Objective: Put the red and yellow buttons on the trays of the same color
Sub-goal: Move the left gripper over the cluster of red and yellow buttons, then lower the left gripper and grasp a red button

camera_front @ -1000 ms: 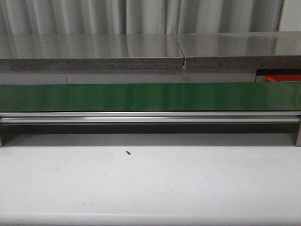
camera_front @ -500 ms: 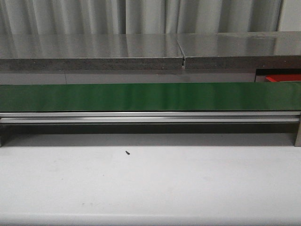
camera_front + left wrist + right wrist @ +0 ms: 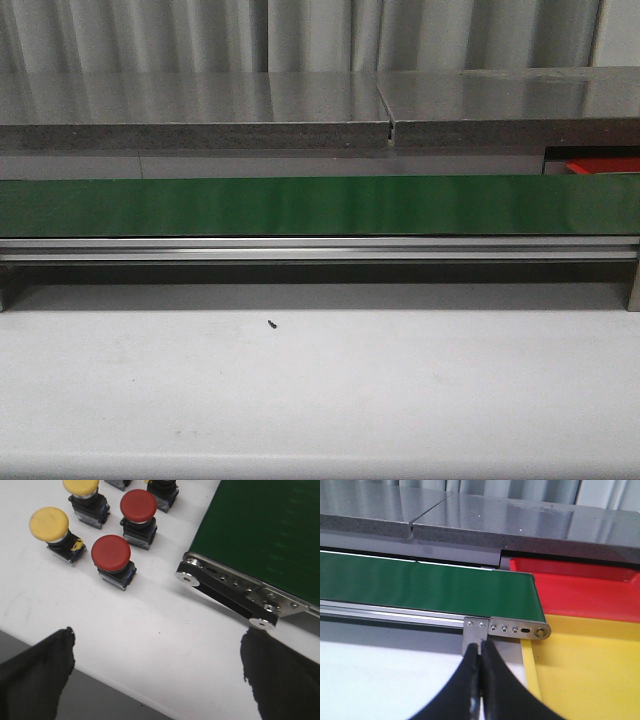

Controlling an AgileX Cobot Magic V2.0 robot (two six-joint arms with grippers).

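On the left side, the left pincer is wide open and holds nothing; its two dark fingers hang over the white counter. The buttons sit in a small bunch on that counter, just beside the end of the green belt. The nearest red button is the easy one to take first. Another red button stands just behind it, and a yellow button stands beside it, so I think the pincer should come straight down over the red cap and close slowly, so it does not bump the others. No button is on a tray yet, so the job looks like it is only starting. In the middle, the front view shows only the long belt, a corner of the red tray behind it at the right, and a tiny dark speck on the counter. On the right, the right pincer is closed with nothing in it. Past it lie the red tray and the yellow tray, side by side at the belt's end.
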